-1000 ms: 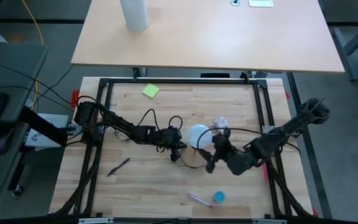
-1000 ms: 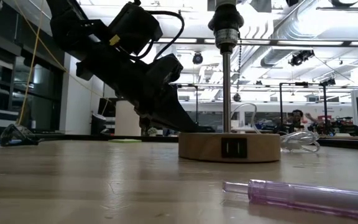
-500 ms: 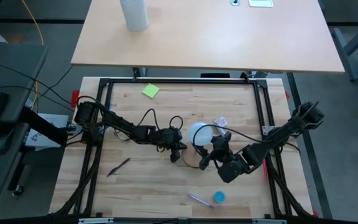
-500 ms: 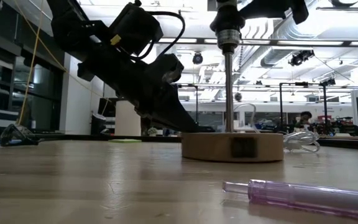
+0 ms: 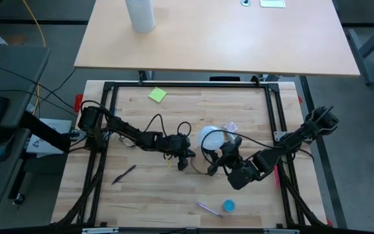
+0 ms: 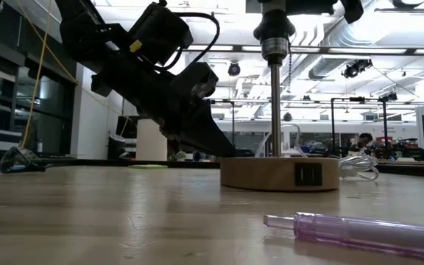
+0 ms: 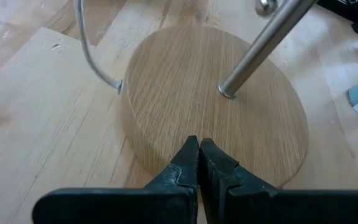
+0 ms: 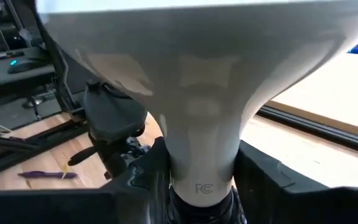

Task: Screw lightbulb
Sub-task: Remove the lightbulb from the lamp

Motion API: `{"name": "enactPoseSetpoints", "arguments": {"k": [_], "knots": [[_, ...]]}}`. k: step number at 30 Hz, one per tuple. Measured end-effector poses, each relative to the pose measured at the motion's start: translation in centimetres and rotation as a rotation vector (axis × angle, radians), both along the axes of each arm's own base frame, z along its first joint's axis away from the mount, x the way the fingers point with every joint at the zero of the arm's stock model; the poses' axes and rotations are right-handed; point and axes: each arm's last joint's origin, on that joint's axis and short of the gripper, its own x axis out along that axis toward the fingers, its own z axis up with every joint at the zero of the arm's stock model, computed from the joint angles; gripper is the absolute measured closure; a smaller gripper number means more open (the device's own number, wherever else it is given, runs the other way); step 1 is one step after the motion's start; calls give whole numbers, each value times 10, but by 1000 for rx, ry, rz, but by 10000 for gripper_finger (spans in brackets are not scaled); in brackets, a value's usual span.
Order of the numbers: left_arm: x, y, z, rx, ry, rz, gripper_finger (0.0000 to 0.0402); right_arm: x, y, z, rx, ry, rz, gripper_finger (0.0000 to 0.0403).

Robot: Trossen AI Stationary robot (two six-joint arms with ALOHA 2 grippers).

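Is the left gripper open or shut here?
Shut. The left gripper's two dark fingers meet with no gap, tips pressed down on the edge of the round wooden base.

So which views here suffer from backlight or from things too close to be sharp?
Low view: bright ceiling lights leave the left arm a dark silhouette, and the near purple translucent pen is soft. Right wrist view: the white frosted lightbulb fills the frame, its top washed out.
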Motion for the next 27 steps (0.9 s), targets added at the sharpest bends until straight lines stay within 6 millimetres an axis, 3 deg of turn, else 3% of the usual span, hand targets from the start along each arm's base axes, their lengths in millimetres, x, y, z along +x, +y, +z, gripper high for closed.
{"name": "enactPoseSetpoints", "arguments": {"k": [11,27], "knots": [[-1,-5,0,94,-5,-22,401,0,2,0,-45,69,57,268],[-3,-22,-5,158,-2,-38,402,-5,2,10,-157,271,348,268]]}}
